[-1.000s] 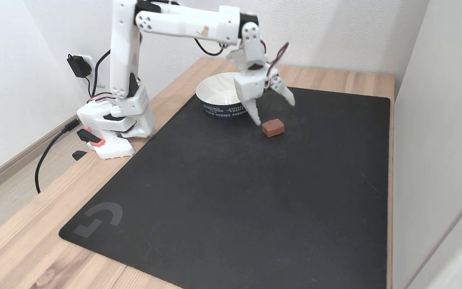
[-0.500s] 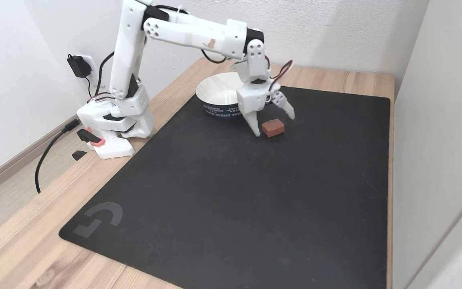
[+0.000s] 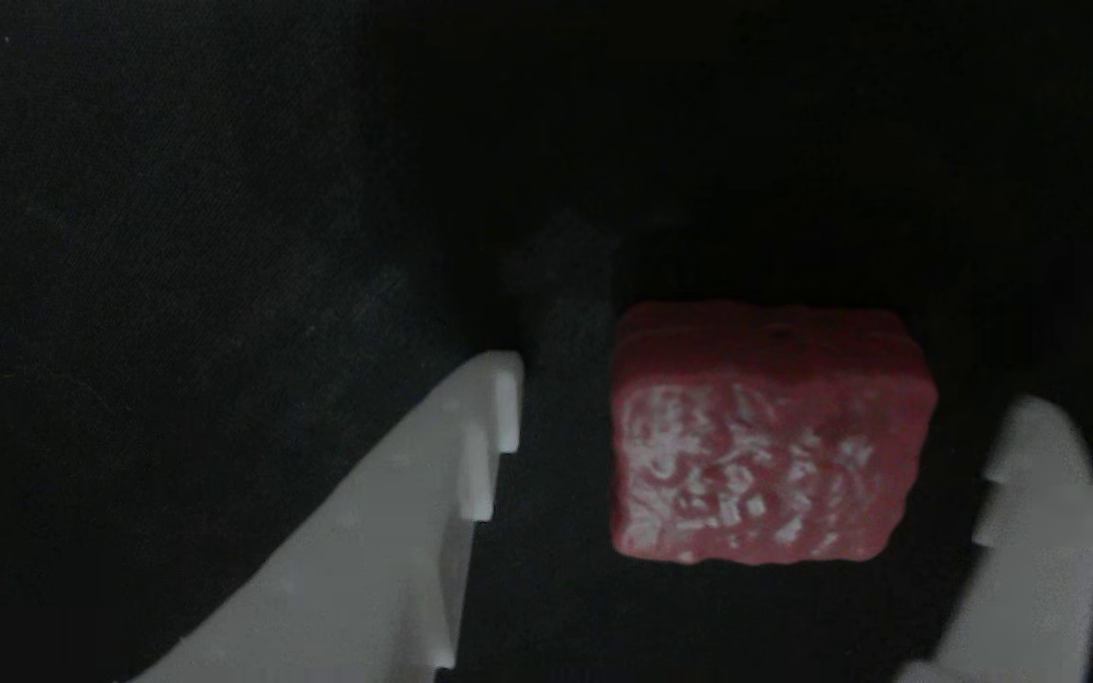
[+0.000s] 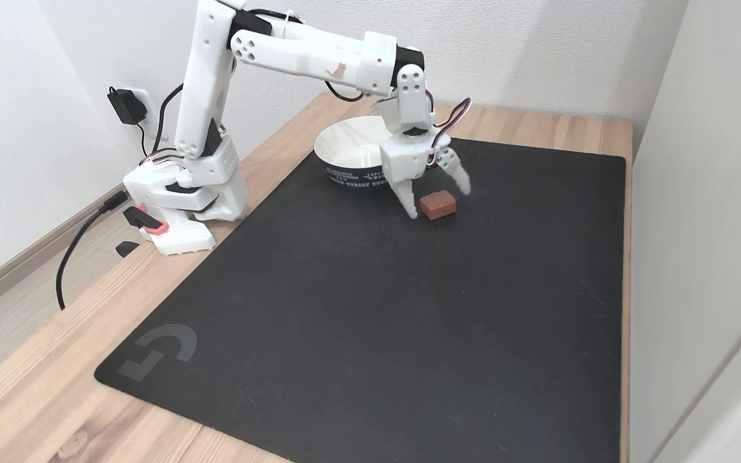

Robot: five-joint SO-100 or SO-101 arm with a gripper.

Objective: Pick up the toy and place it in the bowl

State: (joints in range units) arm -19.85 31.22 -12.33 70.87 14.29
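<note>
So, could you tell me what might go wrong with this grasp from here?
The open gripper straddles the toy off-centre in the other view, with more gap on one side; closing may push or twist it on the mat. The bowl sits right behind the arm, so a low swing could clip its rim.

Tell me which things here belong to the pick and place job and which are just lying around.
Part of the job:
- small dark-red block toy, lying on the mat
- white bowl with a dark blue outer band
- white two-finger gripper, open, fingers either side of the toy

Just lying about:
- black rectangular desk mat
- black plug adapter in the wall socket
- black cable trailing off the table
</note>
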